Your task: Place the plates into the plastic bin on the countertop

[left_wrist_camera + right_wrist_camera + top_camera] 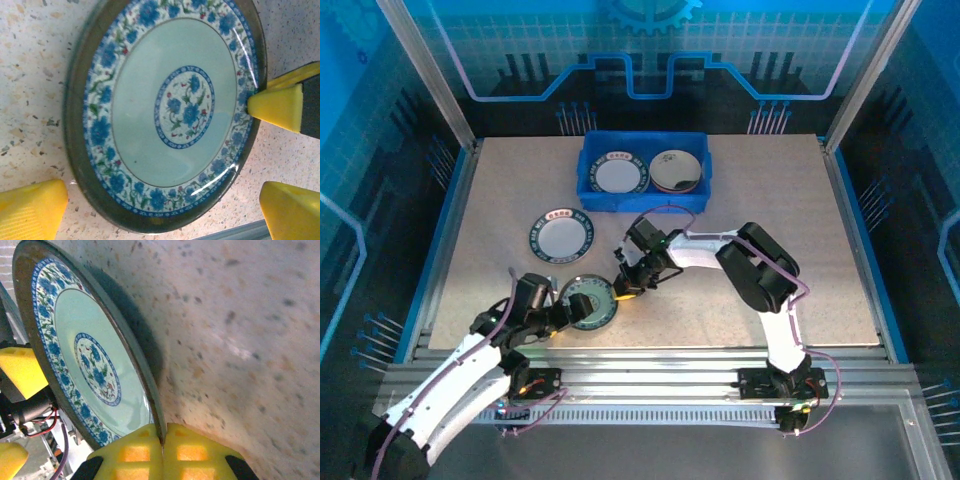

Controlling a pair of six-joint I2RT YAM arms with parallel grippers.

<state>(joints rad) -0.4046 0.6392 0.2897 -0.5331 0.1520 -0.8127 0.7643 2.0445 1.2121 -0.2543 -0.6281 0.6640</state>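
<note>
The bright blue plastic bin [642,203] sits at the far middle of the beige speckled tabletop [770,220]. It holds 2 plates abreast: a white plate [617,174] with a dark patterned rim on the left and a cream plate [676,170] on the right. A dark-rimmed plate [561,234] lies flat just in front of the bin's left corner. Nearer the front lies a green-rimmed plate [588,303] with a blue floral band and a pale centre. Its right rim is pinched in the right gripper [162,439], and a shadow falls under that edge.

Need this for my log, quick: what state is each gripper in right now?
Left gripper: open, holding nothing, at the flowered plate's edge.
Right gripper: closed on that plate's rim.
</note>
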